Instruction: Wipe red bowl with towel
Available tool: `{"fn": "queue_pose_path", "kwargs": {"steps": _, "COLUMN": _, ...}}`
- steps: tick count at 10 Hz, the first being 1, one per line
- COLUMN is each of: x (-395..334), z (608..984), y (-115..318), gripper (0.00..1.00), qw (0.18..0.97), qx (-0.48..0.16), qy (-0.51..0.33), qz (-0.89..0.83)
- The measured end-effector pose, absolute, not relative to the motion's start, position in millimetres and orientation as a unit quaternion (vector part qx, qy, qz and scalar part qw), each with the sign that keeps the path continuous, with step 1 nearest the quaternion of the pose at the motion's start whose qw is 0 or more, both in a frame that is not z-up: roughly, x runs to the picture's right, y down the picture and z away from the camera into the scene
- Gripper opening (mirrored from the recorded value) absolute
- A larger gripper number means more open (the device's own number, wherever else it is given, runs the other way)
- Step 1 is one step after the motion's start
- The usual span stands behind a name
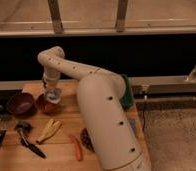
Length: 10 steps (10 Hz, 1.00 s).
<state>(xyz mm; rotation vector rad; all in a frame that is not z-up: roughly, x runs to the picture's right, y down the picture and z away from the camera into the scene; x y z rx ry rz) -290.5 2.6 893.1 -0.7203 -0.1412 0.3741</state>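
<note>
The thick white arm (107, 125) fills the foreground of the only view, rising from the bottom right and bending left over the wooden desk (61, 155). Its far link turns downward, ending in the tool (52, 92), which hangs right above the red bowl (46, 105) near the desk's back left part. A pale crumpled towel (54, 96) sits at the tool's tip, over the bowl's inside; I cannot tell whether the tool is wide, narrow or clamped on it.

Just left of the red bowl stands 1 darker bowl (21, 103). Closer to the front lie a yellow banana (49, 130), an orange stick-shaped thing (77, 148) and a dark utensil (29, 141). A dark round thing (85, 139) is partly hidden by the arm. Something green (127, 92) shows behind the arm at the desk's right edge.
</note>
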Motion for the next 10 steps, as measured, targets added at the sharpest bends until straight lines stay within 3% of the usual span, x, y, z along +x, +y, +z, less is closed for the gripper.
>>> {"fn": "queue_pose_path", "kwargs": {"steps": 5, "x": -340.0, "z": 873.8, "y": 41.4, "gripper": 0.0, "qw": 0.912, "qx": -0.367, "qy": -0.106, "qz": 0.145}}
{"fn": "queue_pose_path", "kwargs": {"steps": 10, "x": -303.0, "z": 842.1, "y": 74.5, "gripper": 0.0, "qw": 0.908, "qx": -0.368, "qy": -0.117, "qz": 0.165}}
